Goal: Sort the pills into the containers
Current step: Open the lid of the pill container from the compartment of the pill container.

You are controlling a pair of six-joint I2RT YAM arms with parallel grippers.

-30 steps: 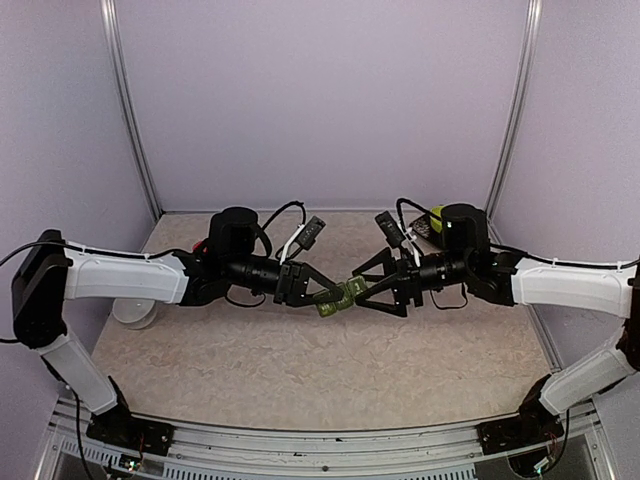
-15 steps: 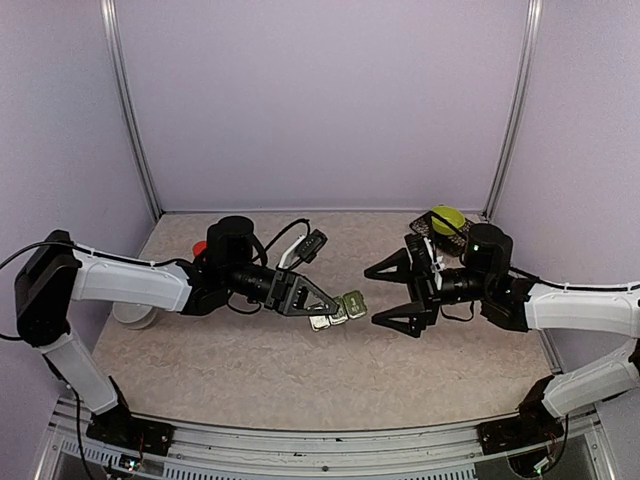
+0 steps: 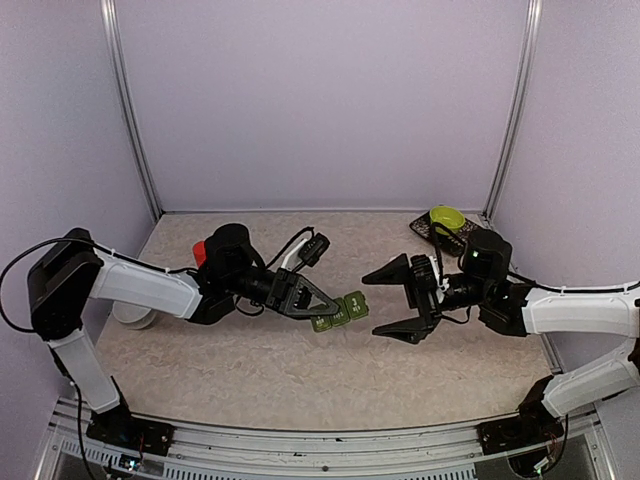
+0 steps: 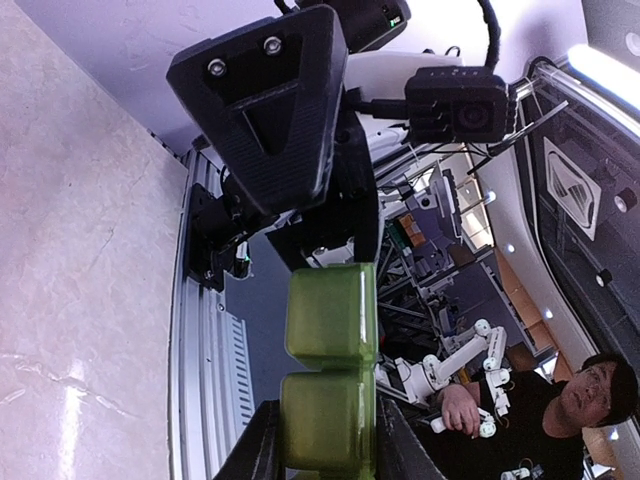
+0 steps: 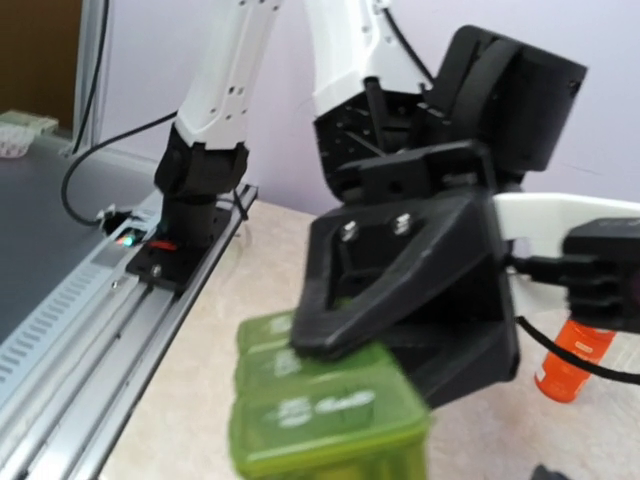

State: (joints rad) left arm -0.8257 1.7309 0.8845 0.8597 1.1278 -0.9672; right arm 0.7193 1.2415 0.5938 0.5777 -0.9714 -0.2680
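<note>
Gripping the containers (image 3: 340,310) with left fingers (image 3: 312,298); right fingers (image 3: 392,271) spread wide

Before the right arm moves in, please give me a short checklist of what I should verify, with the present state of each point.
1. Left gripper shut on the containers: ok.
2. Right gripper open wide: ok.
3. Right gripper clear of the containers: cannot tell, they stand very close.
4. Container lids open for pills: not ok, they look closed.
5. Pills located: cannot tell, none shows in any view.
</note>
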